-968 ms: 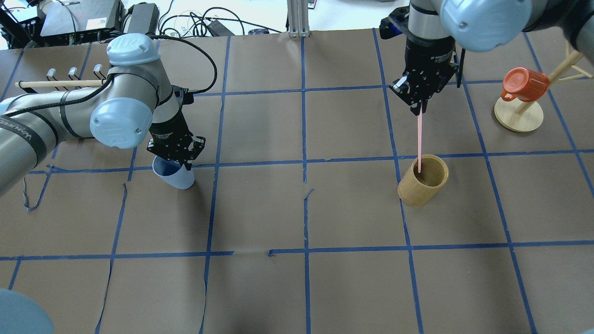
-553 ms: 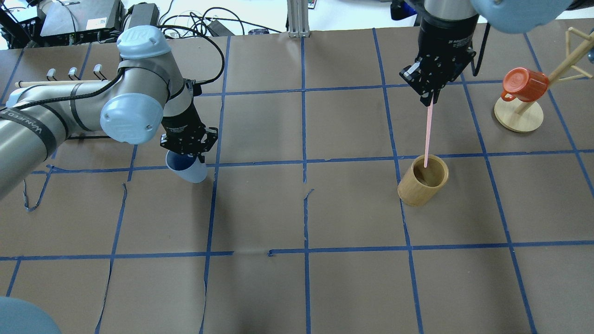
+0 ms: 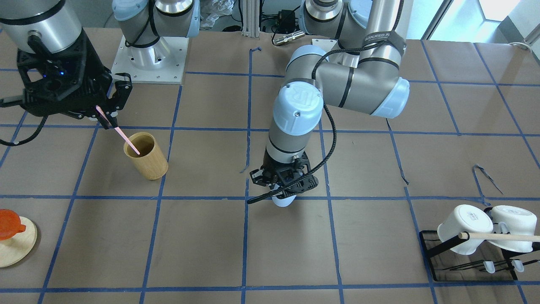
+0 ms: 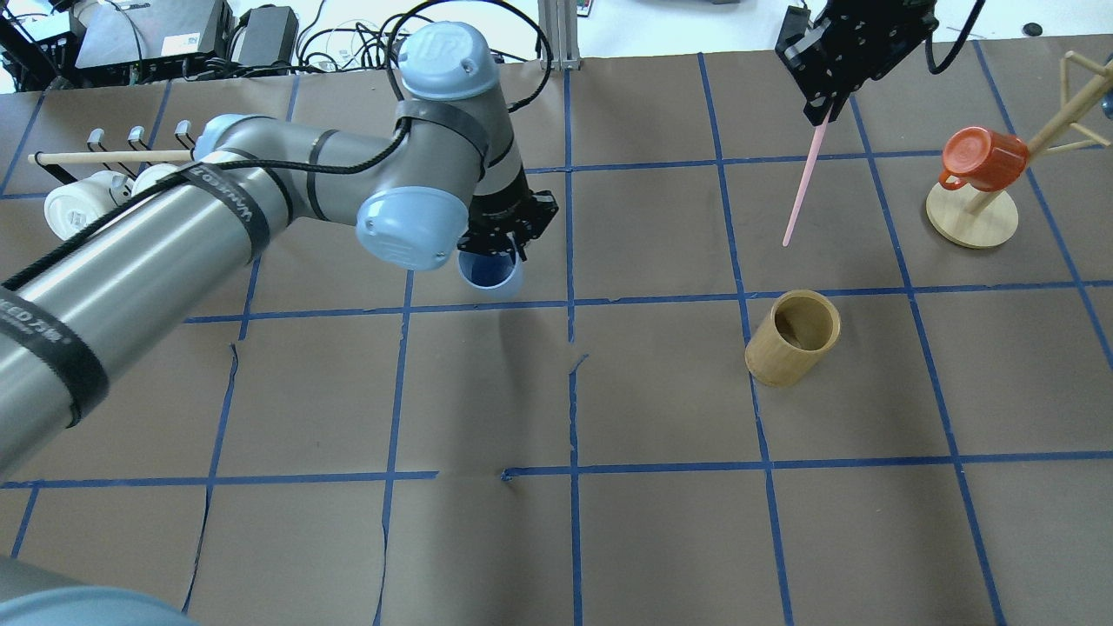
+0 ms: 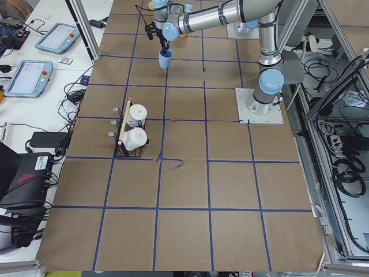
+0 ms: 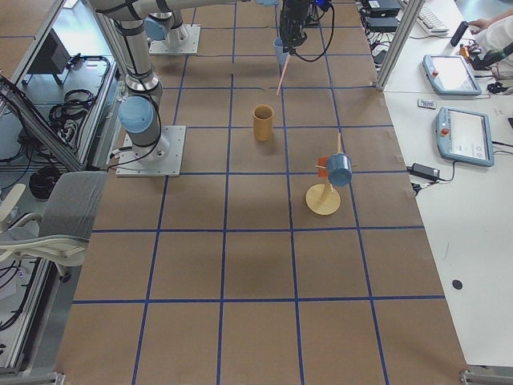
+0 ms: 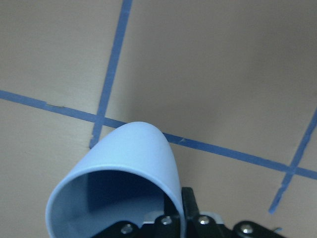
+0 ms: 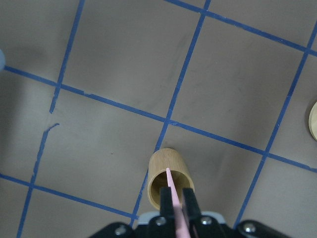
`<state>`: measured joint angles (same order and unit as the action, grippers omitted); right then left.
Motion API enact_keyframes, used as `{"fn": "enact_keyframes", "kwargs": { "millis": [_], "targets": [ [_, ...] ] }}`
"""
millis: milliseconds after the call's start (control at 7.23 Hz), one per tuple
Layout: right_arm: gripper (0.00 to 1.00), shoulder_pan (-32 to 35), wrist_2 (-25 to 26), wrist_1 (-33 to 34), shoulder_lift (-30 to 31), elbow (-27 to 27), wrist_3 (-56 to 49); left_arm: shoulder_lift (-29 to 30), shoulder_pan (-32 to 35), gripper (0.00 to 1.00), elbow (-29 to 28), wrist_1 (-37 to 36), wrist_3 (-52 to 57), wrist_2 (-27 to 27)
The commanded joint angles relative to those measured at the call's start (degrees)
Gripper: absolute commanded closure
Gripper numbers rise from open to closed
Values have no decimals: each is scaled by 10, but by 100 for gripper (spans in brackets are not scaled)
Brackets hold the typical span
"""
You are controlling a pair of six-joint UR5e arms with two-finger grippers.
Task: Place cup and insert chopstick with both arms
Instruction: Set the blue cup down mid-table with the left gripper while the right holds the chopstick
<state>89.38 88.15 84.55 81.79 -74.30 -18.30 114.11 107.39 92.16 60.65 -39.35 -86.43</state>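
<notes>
Overhead, L gripper (image 4: 503, 250) gripped the blue cup (image 4: 489, 276) by its rim, mouth up, well apart from the bamboo holder (image 4: 787, 343), on the robot's left side of it. R gripper (image 4: 824, 111) was clamped on the pink chopstick (image 4: 800, 187), which hung tip-down above the holder, approx. in line w/ its mouth but not inside.

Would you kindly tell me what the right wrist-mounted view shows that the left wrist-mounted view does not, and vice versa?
Only the right wrist-mounted view shows the cylindrical bamboo cup and the thin pink chopstick clamped in the right gripper, its tip lining up with the cup's mouth. Only the left wrist-mounted view shows more than a sliver of the light blue plastic cup, held by its rim in the left gripper. Both show the brown paper tabletop crossed by blue tape lines.
</notes>
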Motion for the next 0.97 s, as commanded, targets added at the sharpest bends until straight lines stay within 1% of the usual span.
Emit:
{"fn": "enact_keyframes", "kwargs": {
  "millis": [0,277,415,691,830],
  "targets": [
    [100,-6,-22,11,-4,2,8,35,46,100,-13,-75,-49,3],
    [100,-3,-23,19,-12,2,19,45,61,100,-17,-71,-50,-1],
    [100,0,-23,20,-12,3,20,45,60,2,-15,-70,-43,-4],
    [100,0,-24,19,-8,6,19,37,56,0,-30,-57,-37,-6],
    [100,4,-32,21,-9,6,20,23,49,0,-62,8,8,-6]
  ]
}}
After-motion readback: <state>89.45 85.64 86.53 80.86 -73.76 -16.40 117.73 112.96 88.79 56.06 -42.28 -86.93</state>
